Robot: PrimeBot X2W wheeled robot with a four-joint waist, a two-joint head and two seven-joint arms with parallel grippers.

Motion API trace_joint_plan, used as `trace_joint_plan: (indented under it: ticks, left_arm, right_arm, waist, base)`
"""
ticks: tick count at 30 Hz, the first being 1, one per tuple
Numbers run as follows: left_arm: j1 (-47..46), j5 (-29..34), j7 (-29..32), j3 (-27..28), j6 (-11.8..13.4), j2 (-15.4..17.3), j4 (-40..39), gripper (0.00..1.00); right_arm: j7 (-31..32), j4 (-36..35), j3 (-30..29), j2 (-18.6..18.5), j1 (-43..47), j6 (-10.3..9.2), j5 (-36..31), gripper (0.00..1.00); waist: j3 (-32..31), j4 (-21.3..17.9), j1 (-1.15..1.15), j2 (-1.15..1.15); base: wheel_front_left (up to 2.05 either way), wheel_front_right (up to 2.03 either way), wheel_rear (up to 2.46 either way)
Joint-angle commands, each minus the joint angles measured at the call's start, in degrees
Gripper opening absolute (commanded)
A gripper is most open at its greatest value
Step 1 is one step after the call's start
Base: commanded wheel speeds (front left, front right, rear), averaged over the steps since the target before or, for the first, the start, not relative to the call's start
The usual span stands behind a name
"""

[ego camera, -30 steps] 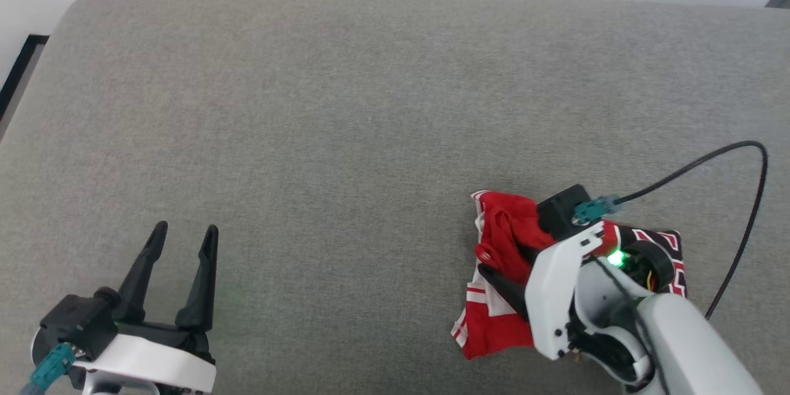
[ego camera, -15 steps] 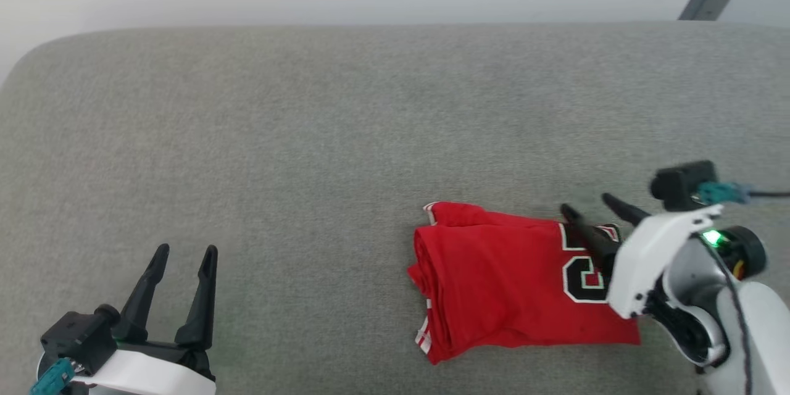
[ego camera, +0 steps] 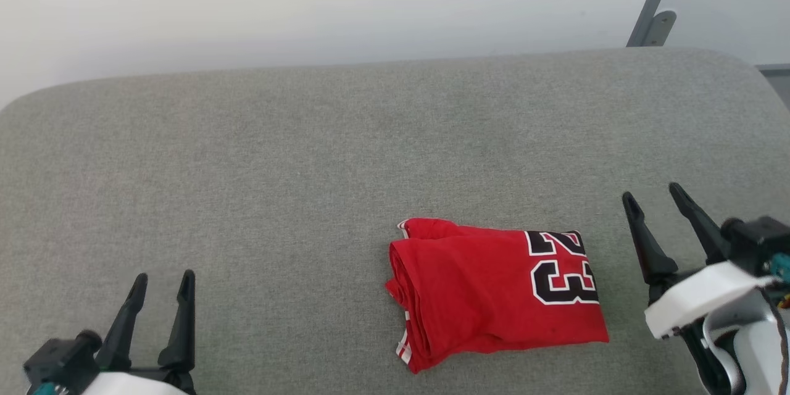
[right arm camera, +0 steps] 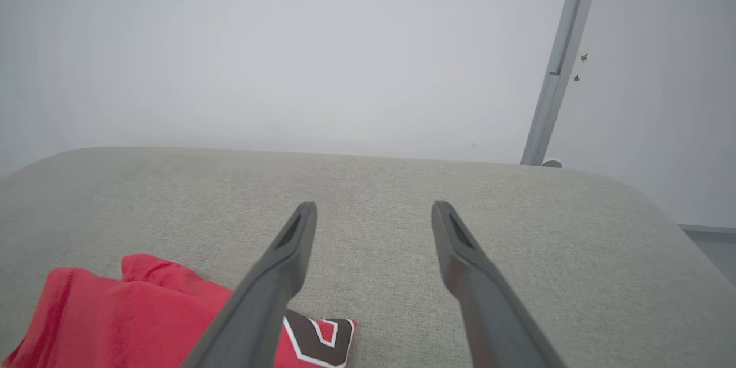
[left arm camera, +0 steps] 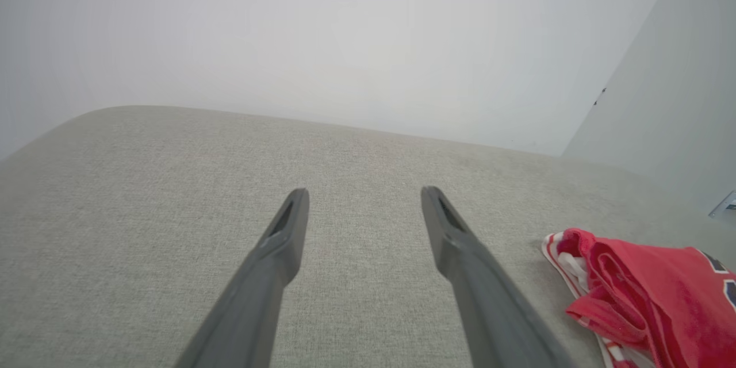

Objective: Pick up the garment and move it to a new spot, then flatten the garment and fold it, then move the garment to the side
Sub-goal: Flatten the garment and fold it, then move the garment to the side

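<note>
The garment (ego camera: 494, 290) lies folded into a red rectangle on the grey cushion, dark white-outlined "23" on its right part and striped trim peeking out at its left edge. In the left wrist view the garment (left arm camera: 650, 299) sits at the lower right; in the right wrist view the garment (right arm camera: 132, 310) sits at the lower left. My right gripper (ego camera: 653, 195) stands open just right of it, apart from the cloth. My left gripper (ego camera: 163, 278) is open at the lower left, far from it, nothing between its fingers.
The grey upholstered cushion (ego camera: 278, 166) spreads wide to the left and behind the garment. Its rounded back edge meets a pale wall (ego camera: 308, 6). A grey metal post (ego camera: 654, 0) rises at the back right.
My right gripper let go of the garment and drew back to the right, now open. The garment lies spread flatter, folded. The head camera tilted up, shifting the whole scene down.
</note>
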Motion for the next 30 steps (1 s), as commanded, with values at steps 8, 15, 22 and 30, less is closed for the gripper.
trace_joint_plan:
  ticks: [8, 15, 22, 30]
  left_arm:
    - [4.1, 1.9, -0.3, 3.7, 0.1, -1.5, -3.0, 1.0]
    - [7.3, 3.3, -0.3, 6.0, 0.1, -2.2, -7.1, 1.0]
    - [9.3, 4.4, -0.3, 7.1, 0.1, -2.9, -10.1, 1.0]
    - [8.7, 4.1, -0.3, 6.1, 0.1, -2.4, -10.8, 1.0]
  right_arm:
    - [-3.7, -2.5, -1.0, 0.6, 4.5, -0.05, -3.2, 1.0]
    - [-2.7, -6.5, -3.6, 2.0, 8.6, -0.05, -4.8, 1.0]
    - [-1.8, -10.7, -7.4, 3.8, 12.6, -0.04, -6.1, 1.0]
    - [0.4, -12.7, -8.0, 5.5, 13.7, -0.05, -6.3, 1.0]
  waist:
    - [-0.7, -0.2, 0.0, 0.0]
    - [-0.1, 0.7, 0.0, 0.0]
    - [0.8, 1.5, 0.0, 0.0]
    - [1.1, 2.1, 0.0, 0.0]
  base:
    - [0.0, 0.0, 0.0]
    - [0.0, 0.0, 0.0]
    - [0.0, 0.0, 0.0]
    - [0.0, 0.0, 0.0]
